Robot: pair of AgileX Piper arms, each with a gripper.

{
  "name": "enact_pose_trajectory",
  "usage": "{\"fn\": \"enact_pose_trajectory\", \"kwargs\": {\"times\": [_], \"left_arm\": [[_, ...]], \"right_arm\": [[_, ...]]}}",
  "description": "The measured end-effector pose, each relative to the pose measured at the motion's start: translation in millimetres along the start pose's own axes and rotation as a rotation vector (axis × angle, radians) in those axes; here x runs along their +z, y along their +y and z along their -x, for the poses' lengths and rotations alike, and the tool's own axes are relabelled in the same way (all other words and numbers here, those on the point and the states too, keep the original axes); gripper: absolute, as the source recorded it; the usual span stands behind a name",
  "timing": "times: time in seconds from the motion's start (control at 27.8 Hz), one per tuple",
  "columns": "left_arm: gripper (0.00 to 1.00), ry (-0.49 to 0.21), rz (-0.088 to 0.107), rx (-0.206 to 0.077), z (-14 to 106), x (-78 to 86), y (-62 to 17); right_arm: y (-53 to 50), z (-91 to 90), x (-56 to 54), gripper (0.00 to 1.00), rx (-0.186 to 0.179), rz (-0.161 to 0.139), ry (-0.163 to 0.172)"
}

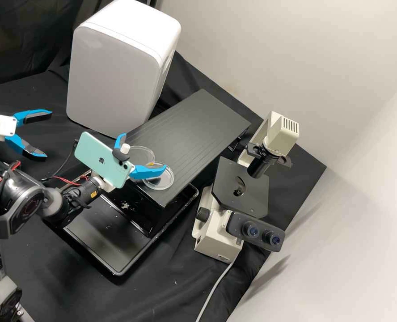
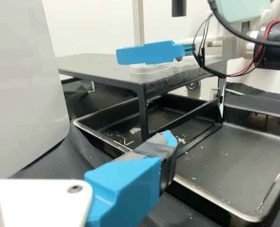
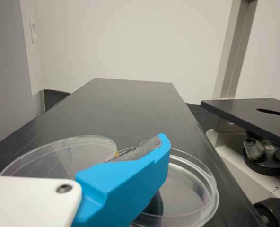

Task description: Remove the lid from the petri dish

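Note:
Two clear round pieces lie side by side on the raised black platform (image 1: 194,125). The petri dish lid (image 1: 145,152) (image 3: 59,156) lies toward the white box, and the dish base (image 1: 162,179) (image 3: 192,184) is near the platform's front corner, their rims touching. My right gripper (image 1: 140,154) spans the lid, one blue finger (image 3: 130,175) at its rim between the two pieces. It looks open around the lid. From the left wrist view that finger (image 2: 149,52) hangs level just over the platform. My left gripper (image 1: 33,134) stands open at the far left, holding nothing.
A tall white box (image 1: 118,67) stands behind the platform. A microscope (image 1: 243,197) sits at its right. A shallow black tray (image 1: 118,241) (image 2: 234,170) with white specks lies under and in front of the platform. Red and black wires run along the right arm.

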Motion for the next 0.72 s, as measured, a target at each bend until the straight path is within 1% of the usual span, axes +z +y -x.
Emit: {"fn": "enact_pose_trajectory", "kwargs": {"times": [0.07,0.18,0.25,0.36,0.4,0.43,0.47,0.54,0.58,0.61,0.72], "left_arm": [[1.0,0.004,0.0,0.026,2.1,1.0,5.2],[1.0,0.032,0.014,0.057,3.9,0.1,10.3],[1.0,0.04,0.019,0.064,4.9,0.1,11.2],[1.0,0.051,0.024,0.062,6.4,-0.7,10.3],[1.0,0.051,0.024,0.062,6.4,-0.7,10.3],[1.0,0.051,0.024,0.062,6.4,-0.7,10.3],[1.0,0.051,0.024,0.062,6.4,-0.7,10.3],[1.0,0.051,0.024,0.062,6.4,-0.7,10.3],[1.0,0.051,0.024,0.062,6.4,-0.7,10.3],[1.0,0.051,0.024,0.062,6.4,-0.7,10.3],[1.0,0.051,0.024,0.062,6.4,-0.7,10.3]], "right_arm": [[1.0,3.1,0.3,1.0,0.003,-0.002,-0.004],[2.6,11.1,0.5,1.0,0.006,-0.001,-0.002],[4.9,16.0,0.0,1.0,0.02,-0.002,0.003],[8.4,27.2,-1.0,1.0,0.041,0.016,-0.013],[10.1,31.8,-1.9,1.0,0.056,0.017,-0.02],[12.7,37.6,-3.9,1.0,0.081,0.016,-0.027],[13.0,41.6,-5.7,1.0,0.089,0.015,-0.028],[13.4,51.0,-8.9,1.0,0.096,0.001,-0.019],[13.3,55.1,-8.6,1.0,0.093,0.001,-0.018],[13.9,58.8,-9.3,1.0,0.092,-0.003,-0.01],[14.2,71.3,-7.5,1.0,0.075,-0.046,0.01]]}}
